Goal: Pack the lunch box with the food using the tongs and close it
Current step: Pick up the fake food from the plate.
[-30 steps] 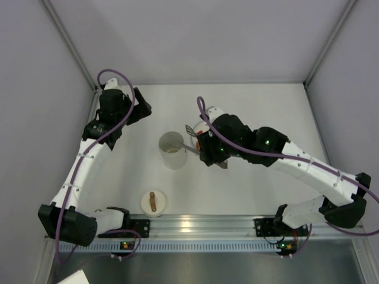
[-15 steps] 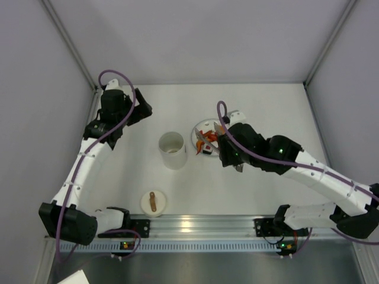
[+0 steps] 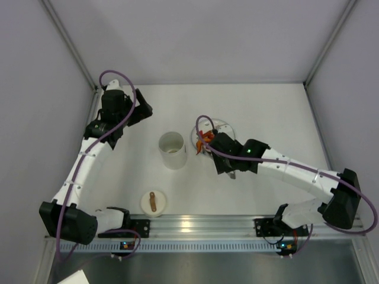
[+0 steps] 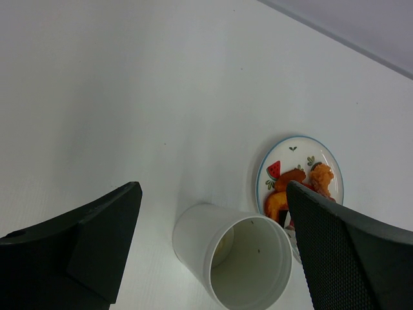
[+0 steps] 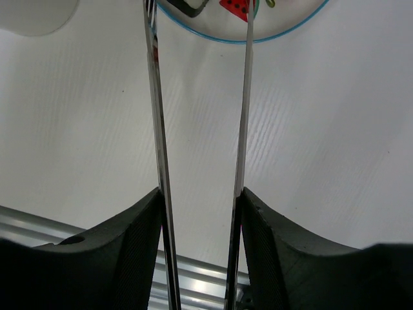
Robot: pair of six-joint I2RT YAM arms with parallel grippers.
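Busy side: right gripper (image 5: 200,213) clamped on tongs (image 5: 158,129), both slim arms pinched near-parallel. Long axis of tongs runs straight ahead from fingers, tips reaching over near rim of plate (image 5: 284,13). Dead ahead on plate: food (image 3: 206,137). Open lunch box (image 3: 172,149) upright, just left of plate. Idle left gripper (image 3: 142,106) well apart, fingers spread, empty. Right arm nearer food.

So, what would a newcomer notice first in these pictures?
The right end effector grips long metal tongs, pointed at a plate of toy food at mid-table. Left of the plate stands an open white cup, its lid lying nearer the robot.
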